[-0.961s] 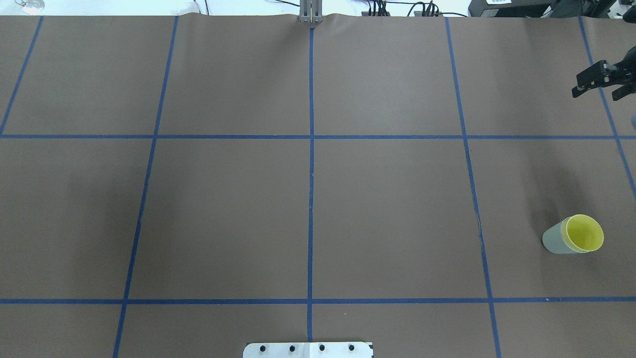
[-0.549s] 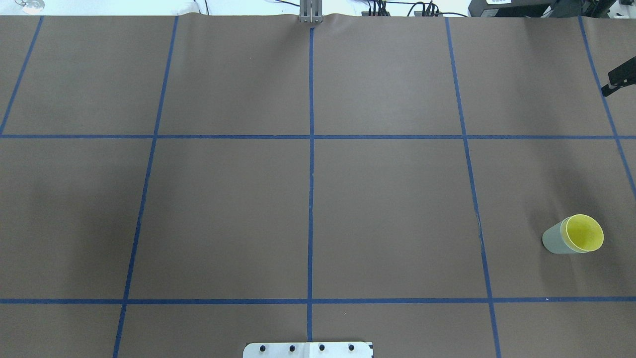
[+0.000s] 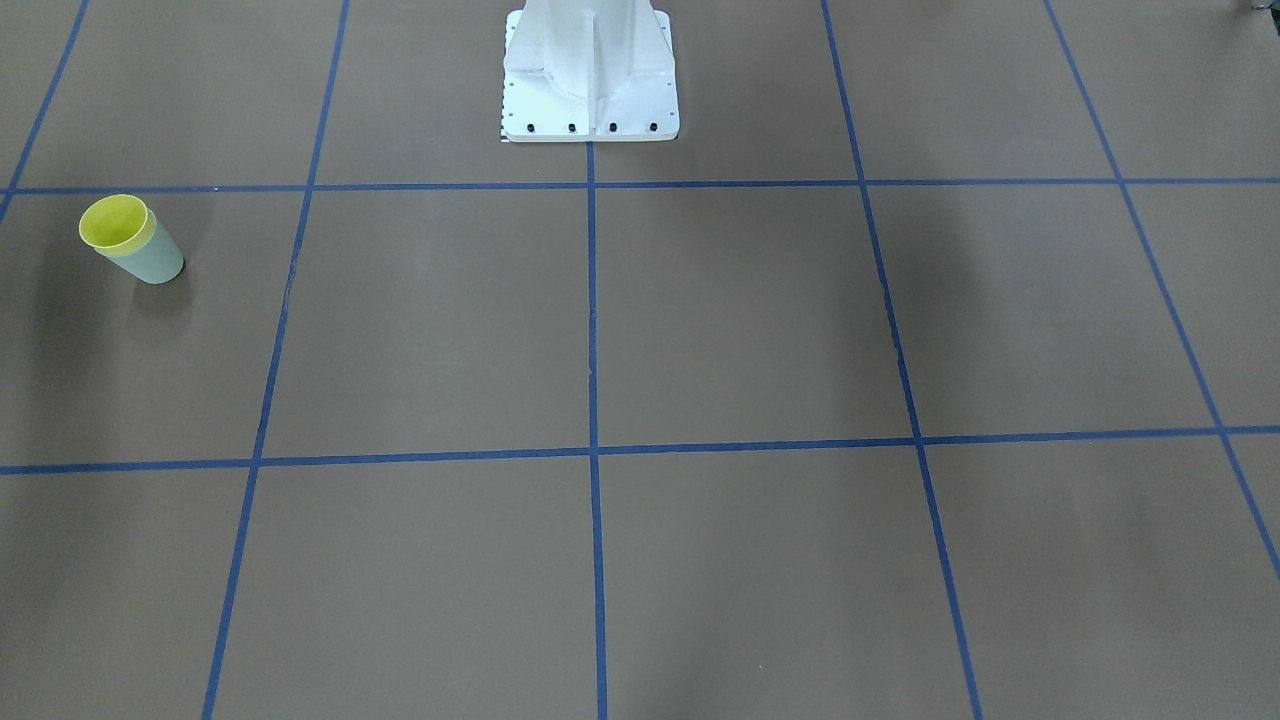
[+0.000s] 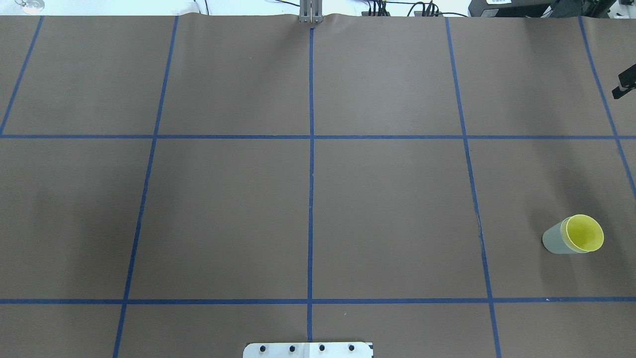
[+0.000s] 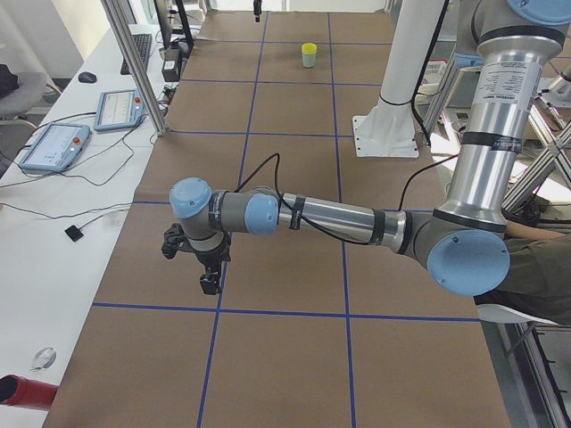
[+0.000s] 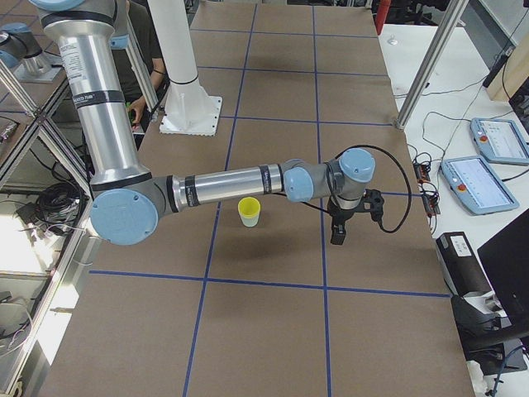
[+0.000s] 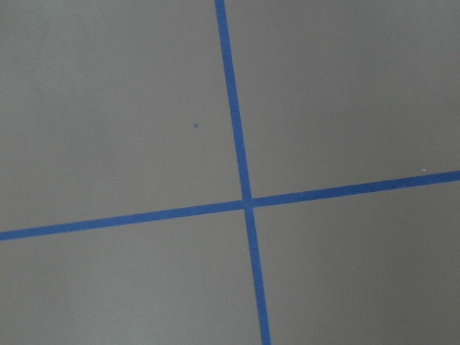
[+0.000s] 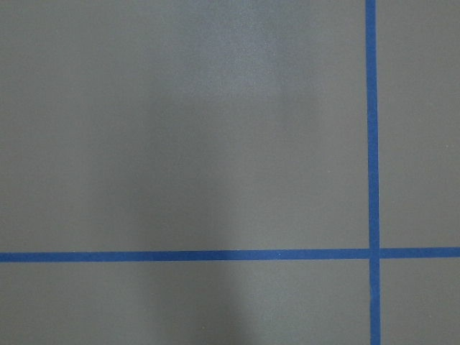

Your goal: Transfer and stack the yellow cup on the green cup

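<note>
The yellow cup (image 4: 584,232) sits nested inside the green cup (image 4: 553,240), upright on the brown table at the right side of the overhead view. The pair also shows in the front view, the yellow cup (image 3: 113,222) in the green cup (image 3: 152,264), and in the right view (image 6: 249,207). My right gripper (image 6: 337,236) hangs above the table a little beyond the cups, empty. Only a sliver of it (image 4: 625,84) shows at the overhead view's right edge, but its jaws are open. My left gripper (image 5: 209,283) hovers over bare table far from the cups; it is open.
The table is covered in brown paper with a blue tape grid (image 4: 311,136). The white robot base (image 3: 590,80) stands at the middle of the near edge. Control tablets (image 6: 478,182) and cables lie on the side bench beyond the table's far edge.
My right gripper has drawn back to the right, almost out of the overhead view. The nested cups have not moved.
</note>
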